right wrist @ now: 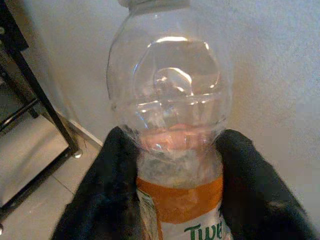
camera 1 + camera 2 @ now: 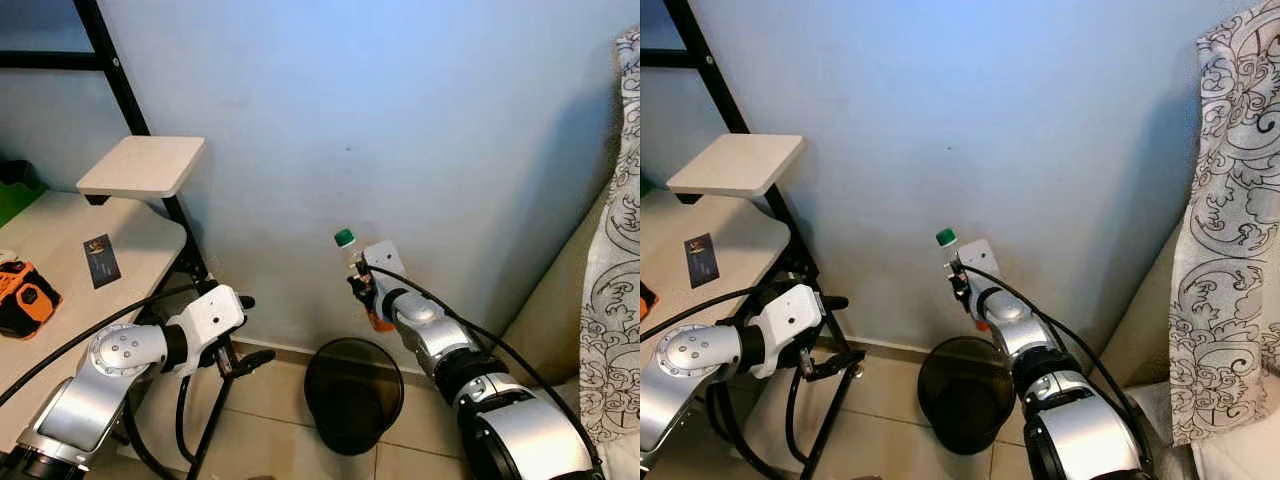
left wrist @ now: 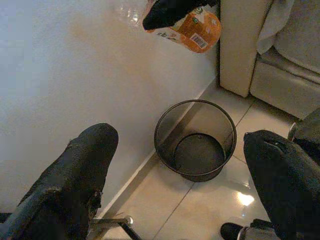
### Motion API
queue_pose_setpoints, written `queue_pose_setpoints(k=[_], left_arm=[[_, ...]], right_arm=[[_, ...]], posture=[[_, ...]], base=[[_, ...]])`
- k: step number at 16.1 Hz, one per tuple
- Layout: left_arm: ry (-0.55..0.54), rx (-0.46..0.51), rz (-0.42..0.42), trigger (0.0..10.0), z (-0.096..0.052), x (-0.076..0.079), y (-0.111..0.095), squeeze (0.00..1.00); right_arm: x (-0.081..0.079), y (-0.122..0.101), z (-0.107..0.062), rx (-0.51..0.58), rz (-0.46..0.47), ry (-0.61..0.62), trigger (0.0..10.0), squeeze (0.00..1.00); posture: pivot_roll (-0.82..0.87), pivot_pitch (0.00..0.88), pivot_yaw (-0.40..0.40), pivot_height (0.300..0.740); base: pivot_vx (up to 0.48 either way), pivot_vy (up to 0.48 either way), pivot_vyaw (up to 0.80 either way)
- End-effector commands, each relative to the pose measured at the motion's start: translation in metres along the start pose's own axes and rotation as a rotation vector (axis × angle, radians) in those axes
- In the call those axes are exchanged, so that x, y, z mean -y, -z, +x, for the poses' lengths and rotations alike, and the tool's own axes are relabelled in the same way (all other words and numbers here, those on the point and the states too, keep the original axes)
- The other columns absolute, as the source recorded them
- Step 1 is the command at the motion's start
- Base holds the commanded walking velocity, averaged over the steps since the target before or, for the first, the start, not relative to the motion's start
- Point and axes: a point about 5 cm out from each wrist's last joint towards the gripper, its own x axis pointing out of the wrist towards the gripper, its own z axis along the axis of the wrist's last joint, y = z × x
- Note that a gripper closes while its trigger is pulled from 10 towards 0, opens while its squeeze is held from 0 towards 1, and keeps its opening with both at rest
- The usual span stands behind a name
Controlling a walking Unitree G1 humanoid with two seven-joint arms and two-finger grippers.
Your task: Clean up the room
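Against the pale blue wall [image 2: 400,120], on the tiled floor [image 2: 270,420], stands a round black wire-mesh bin [image 2: 353,394], open at the top and with nothing visible inside but its dark bottom. Above and just behind the bin's far rim hangs a clear plastic bottle [image 2: 358,275], upright, green cap on, orange label low on its body, see-through and apparently without liquid in the upper part. Gripped around the label band by the right gripper [image 1: 177,200], black fingers [image 1: 107,200] pressed on both sides of the bottle, right arm reaching forward from the lower right. Readable on the label in green: "Twe", the rest cut off; a barcode on the orange band seen from the left wrist. Left of the bin, the left gripper [image 2: 240,335] held low near a black metal frame [image 2: 130,100], its fingers [image 3: 80,170] spread wide with nothing between them, pointed toward the bin. Far left, a light tabletop [image 2: 60,290] carrying a small dark card [image 2: 101,260] with print too small to read and an orange-and-black tool [image 2: 22,298] at the edge; a small pale shelf [image 2: 142,165] fixed above on the frame. Right edge, a patterned grey-and-white cloth [image 2: 1225,220] hanging over beige upholstery [image 3: 240,40].
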Motion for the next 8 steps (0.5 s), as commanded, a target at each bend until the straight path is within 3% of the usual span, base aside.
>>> queue_pose_setpoints(k=[1,8], left_arm=[[0.007,0.0,0.009,10.0,-0.001,-0.002,-0.0017,0.0],[0.022,-0.01,0.014,10.0,-0.0012,-0.0018,-0.0006,0.0]], right_arm=[[-0.0014,-0.0071,0.0014,0.022,-0.003,0.001,10.0,1.0],[-0.0074,0.001,0.0019,-0.006,-0.009,-0.026,10.0,1.0]], posture=[[0.07,0.0,0.07,0.74],[0.08,0.0,0.071,0.74]], base=[[0.0,0.0,0.0],[0.0,0.0,0.0]])
